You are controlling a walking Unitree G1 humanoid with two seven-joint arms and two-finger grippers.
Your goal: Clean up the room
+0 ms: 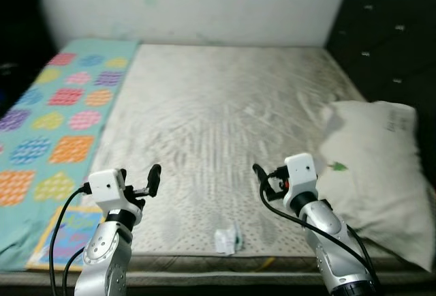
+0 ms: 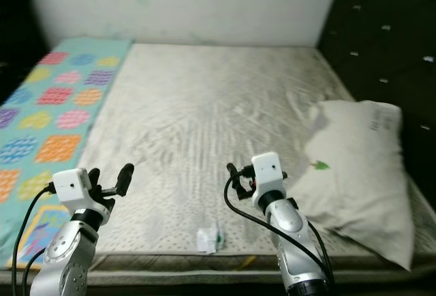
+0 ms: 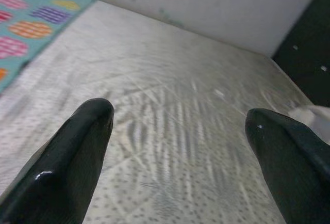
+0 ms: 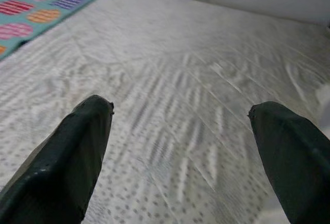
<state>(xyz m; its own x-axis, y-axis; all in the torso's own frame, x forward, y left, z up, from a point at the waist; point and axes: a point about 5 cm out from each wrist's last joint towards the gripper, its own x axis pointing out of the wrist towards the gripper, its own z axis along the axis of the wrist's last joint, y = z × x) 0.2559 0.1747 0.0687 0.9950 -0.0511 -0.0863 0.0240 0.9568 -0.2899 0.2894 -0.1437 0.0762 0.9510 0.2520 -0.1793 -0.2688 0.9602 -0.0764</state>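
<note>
Bare mattress (image 1: 218, 105) fills the scene, and the small white wrapper (image 1: 227, 240) lies at its near edge, between both wide-open grippers, nearer the right gripper (image 1: 261, 176) than the left gripper (image 1: 154, 176).

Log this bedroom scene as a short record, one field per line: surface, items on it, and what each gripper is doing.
surface: bare mattress
left side: teal patterned blanket, colourful book at its near end
right side: white pillow
near edge: small white wrapper, between the arms
left gripper: fingers open, raised over the near edge, holding nothing
right gripper: fingers open, raised beside the pillow, holding nothing
</note>
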